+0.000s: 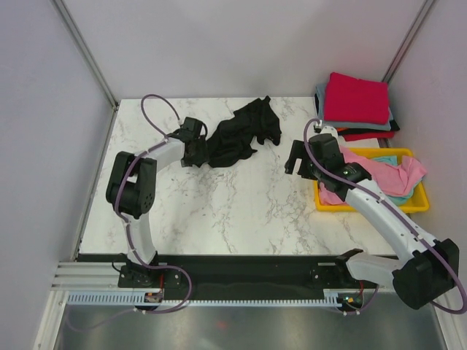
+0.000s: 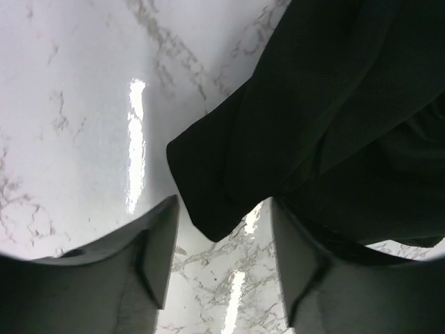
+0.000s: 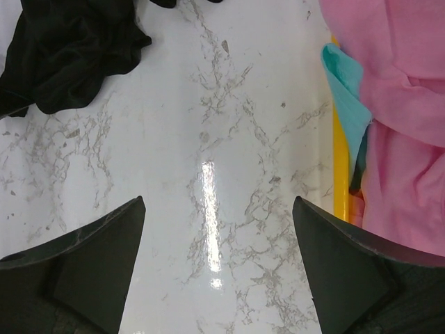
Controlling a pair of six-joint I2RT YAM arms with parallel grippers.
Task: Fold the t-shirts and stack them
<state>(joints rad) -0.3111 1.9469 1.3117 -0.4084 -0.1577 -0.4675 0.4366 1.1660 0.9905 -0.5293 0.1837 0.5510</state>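
Note:
A crumpled black t-shirt (image 1: 241, 135) lies at the back middle of the marble table. My left gripper (image 1: 195, 154) is open at the shirt's left edge. In the left wrist view a corner of the black t-shirt (image 2: 334, 118) points into the gap of my left gripper (image 2: 222, 264), not pinched. My right gripper (image 1: 298, 166) is open and empty over bare marble, just left of the tray; in its wrist view my right gripper (image 3: 219, 236) shows wide-spread jaws. A pink t-shirt (image 1: 390, 175) lies over a teal t-shirt (image 3: 344, 97) in the tray. A red t-shirt (image 1: 356, 98) tops a folded stack.
The yellow plastic tray (image 1: 408, 206) stands at the right edge of the table. The folded stack sits at the back right corner, behind the tray. Grey walls close in the table at the back and both sides.

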